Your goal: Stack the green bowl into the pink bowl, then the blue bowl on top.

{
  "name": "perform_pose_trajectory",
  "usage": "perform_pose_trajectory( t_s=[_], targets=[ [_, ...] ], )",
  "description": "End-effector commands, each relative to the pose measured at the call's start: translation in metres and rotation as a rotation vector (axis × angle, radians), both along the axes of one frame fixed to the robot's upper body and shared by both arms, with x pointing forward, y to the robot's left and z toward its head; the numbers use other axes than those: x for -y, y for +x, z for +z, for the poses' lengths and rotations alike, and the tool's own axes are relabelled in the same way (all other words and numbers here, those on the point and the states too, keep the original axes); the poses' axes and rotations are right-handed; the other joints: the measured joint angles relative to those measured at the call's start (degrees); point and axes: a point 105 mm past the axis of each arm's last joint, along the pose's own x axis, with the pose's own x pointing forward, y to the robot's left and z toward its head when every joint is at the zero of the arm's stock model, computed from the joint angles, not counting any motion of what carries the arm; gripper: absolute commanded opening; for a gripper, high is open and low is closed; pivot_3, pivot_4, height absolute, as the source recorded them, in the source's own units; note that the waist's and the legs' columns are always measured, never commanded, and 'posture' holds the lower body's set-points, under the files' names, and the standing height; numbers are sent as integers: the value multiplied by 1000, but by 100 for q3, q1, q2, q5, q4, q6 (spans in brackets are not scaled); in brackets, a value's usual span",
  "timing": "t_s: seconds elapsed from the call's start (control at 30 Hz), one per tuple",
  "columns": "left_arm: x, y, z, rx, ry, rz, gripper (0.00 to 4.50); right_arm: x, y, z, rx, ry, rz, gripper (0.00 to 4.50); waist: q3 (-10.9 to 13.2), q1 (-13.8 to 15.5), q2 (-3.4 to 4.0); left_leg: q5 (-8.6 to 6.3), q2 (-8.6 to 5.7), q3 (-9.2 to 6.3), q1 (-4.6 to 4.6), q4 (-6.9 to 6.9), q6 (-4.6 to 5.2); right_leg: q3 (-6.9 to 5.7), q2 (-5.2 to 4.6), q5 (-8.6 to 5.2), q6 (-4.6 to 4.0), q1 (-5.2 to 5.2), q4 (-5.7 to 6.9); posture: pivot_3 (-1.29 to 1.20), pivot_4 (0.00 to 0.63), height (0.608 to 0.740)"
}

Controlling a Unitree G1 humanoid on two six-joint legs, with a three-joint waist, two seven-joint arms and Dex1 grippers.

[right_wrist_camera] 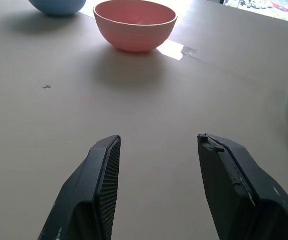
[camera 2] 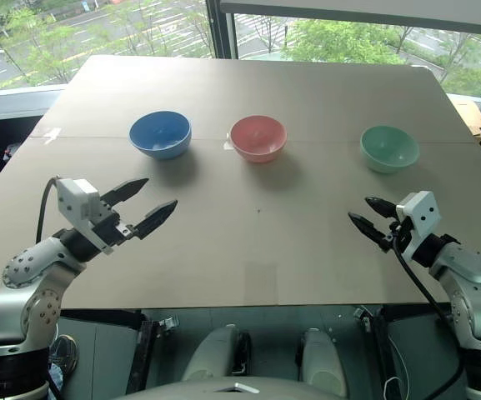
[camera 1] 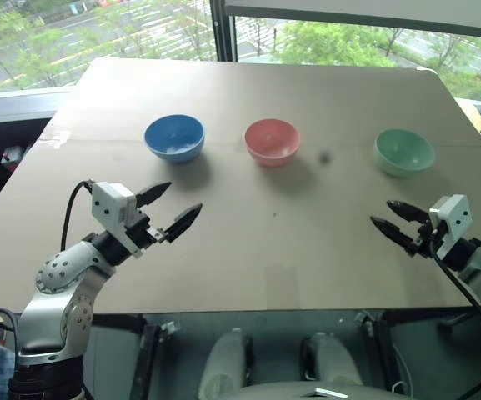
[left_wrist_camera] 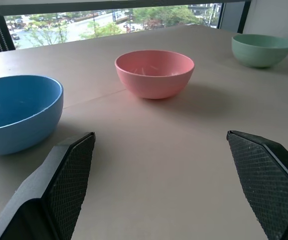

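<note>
Three small round plastic bowls stand upright in a row across the far half of the flat tan bench point(camera 1: 248, 250), each apart from its neighbours and none nested in another. The glossy medium-blue bowl point(camera 1: 174, 137) is on the robot's left, the smooth salmon-pink bowl point(camera 1: 272, 142) sits in the middle, and the mint-green bowl point(camera 1: 403, 152) is on the right, set further from the pink one than the blue one is. All three appear empty.

The left hand point(camera 1: 168, 208) hovers above the near left part of the bench, short of the blue bowl, pointing forward and toward the centre. Its two black fingers stand wide apart and grip nothing.

The right hand point(camera 1: 388, 215) hovers above the near right part of the bench, short of the green bowl, angled toward the centre. Its fingers stand apart with a clear gap, narrower than the left hand's, and hold nothing.

A small dark mark point(camera 1: 324, 157) lies on the bench surface short of the pink bowl.
</note>
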Motion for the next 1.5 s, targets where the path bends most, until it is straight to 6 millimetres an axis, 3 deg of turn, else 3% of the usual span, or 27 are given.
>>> perform_pose_trajectory(
  t_s=[0.03,0.07,0.17,0.27,0.5,0.67,0.83,0.97,1.17,1.47,1.5],
  targets=[
    [0,-5,17,45,0,-13,4466,-19,18,23,43,-22,62,2569,1,-19,1,0,2,2,0,0,0,3,2,0,0,-1,1,0,150,740],
    [0,-5,17,40,0,-12,4466,-27,24,27,41,-32,87,2569,1,-22,2,0,2,4,4,0,-1,6,3,0,0,-1,3,0,150,740],
    [0,-7,16,10,-22,-9,4500,-48,37,35,59,-83,162,3215,0,-20,1,1,3,4,5,0,-1,7,7,0,-1,-3,3,0,150,740],
    [-2,-13,18,-6,-44,-4,4500,-72,52,44,100,-122,223,4468,0,3,-1,0,3,0,-3,0,-1,3,6,0,0,-5,-3,0,150,740],
    [-6,-26,22,-20,-83,10,4500,-134,79,61,197,-265,347,4468,3,-30,4,1,2,2,-10,0,-2,3,5,0,0,-12,0,0,150,740],
    [-13,-30,28,13,-70,83,4500,-171,99,64,272,-428,399,4468,2,-52,1,2,1,1,-8,1,-4,2,6,0,-1,-12,3,0,150,740],
    [-13,-45,40,42,-92,43,4500,-202,117,61,315,-558,433,4468,4,-179,4,3,0,3,-12,-8,-6,0,7,0,0,-17,7,0,150,740],
    [-10,-58,47,48,-80,-24,4500,-212,127,56,320,-625,428,4468,5,-200,5,11,1,0,-12,-26,-20,-4,9,-1,-3,-24,6,0,150,740],
    [-23,-76,52,40,-56,-42,4500,-229,133,44,283,-695,429,4468,8,-280,10,21,2,-3,-12,-52,-38,-7,14,-6,-11,-36,6,0,150,740],
    [-32,-87,56,37,-36,-27,4500,-226,142,41,250,-721,379,4468,21,-314,32,26,5,-4,-11,-56,-47,-7,19,-9,-17,-46,9,0,150,740],
    [-33,-89,54,32,-27,-24,4500,-225,142,42,256,-722,373,4219,22,-315,33,26,5,-4,-11,-56,-47,-7,18,-9,-17,-46,8,0,150,740]
  ],
)
